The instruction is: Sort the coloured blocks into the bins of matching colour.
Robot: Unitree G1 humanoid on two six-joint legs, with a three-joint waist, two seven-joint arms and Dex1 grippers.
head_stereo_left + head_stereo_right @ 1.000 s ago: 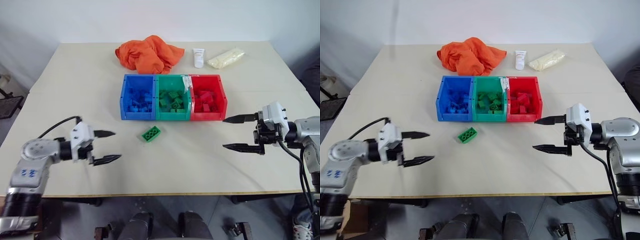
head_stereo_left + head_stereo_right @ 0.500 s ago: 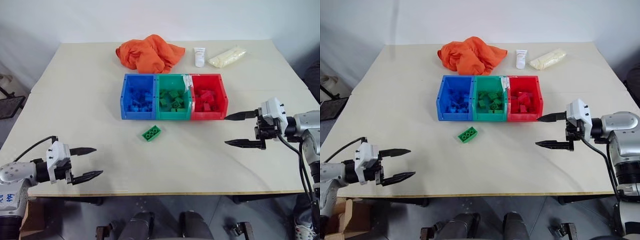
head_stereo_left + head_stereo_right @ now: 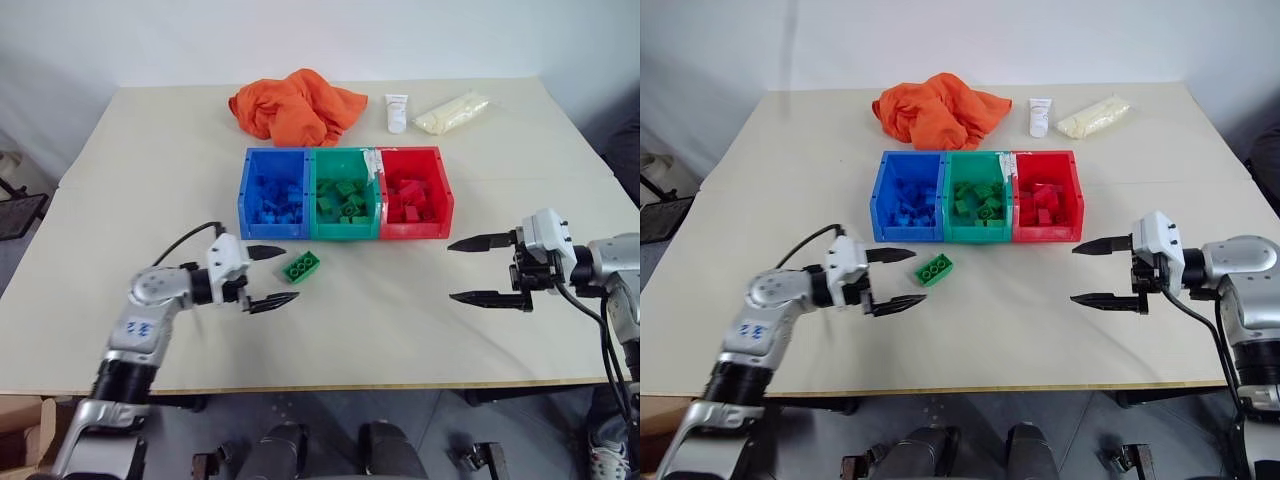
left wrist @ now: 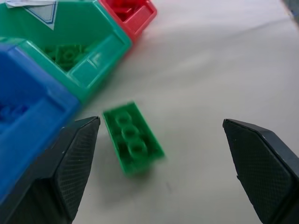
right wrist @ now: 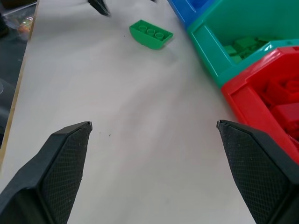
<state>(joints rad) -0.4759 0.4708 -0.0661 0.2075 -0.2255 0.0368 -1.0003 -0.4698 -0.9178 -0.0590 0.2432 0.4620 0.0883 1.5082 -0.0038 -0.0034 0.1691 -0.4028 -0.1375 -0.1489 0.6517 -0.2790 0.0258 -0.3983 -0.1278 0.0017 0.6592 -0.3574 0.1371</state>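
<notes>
One loose green block (image 3: 301,266) lies on the table just in front of the blue bin (image 3: 273,193) and the green bin (image 3: 346,193); the red bin (image 3: 415,191) joins them on the right. All three bins hold bricks of their own colour. My left gripper (image 3: 273,276) stands open just left of the green block (image 4: 132,137), its fingers pointing at it without touching. My right gripper (image 3: 470,270) is open and empty over the bare table, right of the red bin (image 5: 268,95), pointing left.
Behind the bins lie an orange cloth (image 3: 296,105), a white tube (image 3: 397,112) and a pale bag (image 3: 452,112). The table's front edge (image 3: 330,385) runs well below both grippers.
My left gripper swung out to the near left edge, then came in rightward and forward to the green block. The right gripper stayed put.
</notes>
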